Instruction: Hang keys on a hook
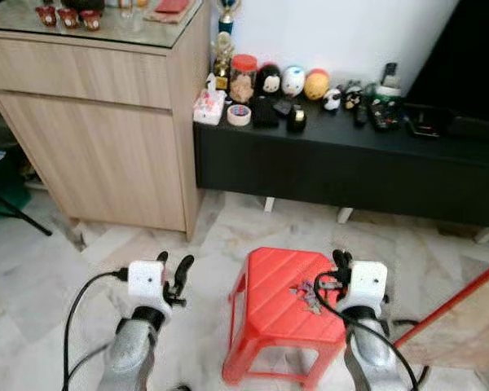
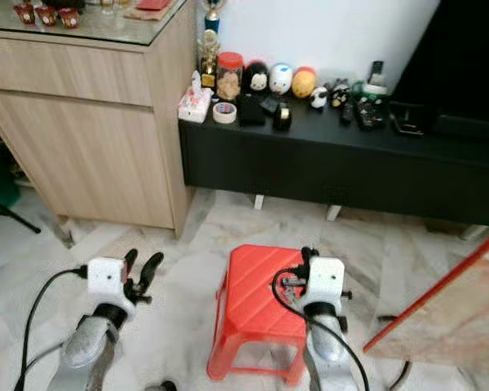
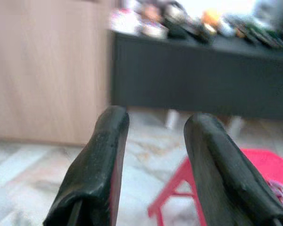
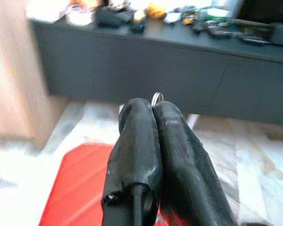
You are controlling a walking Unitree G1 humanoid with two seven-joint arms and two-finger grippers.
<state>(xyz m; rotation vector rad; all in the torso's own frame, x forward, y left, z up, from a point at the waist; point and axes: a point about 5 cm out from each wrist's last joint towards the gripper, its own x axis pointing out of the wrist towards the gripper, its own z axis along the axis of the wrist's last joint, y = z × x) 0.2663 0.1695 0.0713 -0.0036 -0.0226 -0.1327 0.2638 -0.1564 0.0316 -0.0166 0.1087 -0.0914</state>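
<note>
Right gripper (image 4: pixel 153 110): two long black rubbery fingers pressed together, pinching a thin silver key ring (image 4: pixel 157 98) at their tips, held just above a red plastic stool (image 1: pixel 273 297). Keys (image 1: pixel 308 295): a small metal bunch with a purplish tag, lying on the stool's ribbed seat; gripping by the ring would leave the loop free to slip over a hook, in my judgement. Left gripper (image 1: pixel 178 275): fingers spread, holding nothing, raised over the pale marble-patterned floor (image 1: pixel 41 277) to the stool's left. Stool: moulded, diagonal grooves, splayed legs. Beyond: a low matte black console (image 1: pixel 342 163) carrying a roll of tape (image 1: pixel 239 114), a red-lidded jar (image 1: pixel 243 77), round toy figures and remotes; beside it a light wood-grain cabinet (image 1: pixel 90 122) with a glass top. No hook can be made out, so hanging is not yet begun.
</note>
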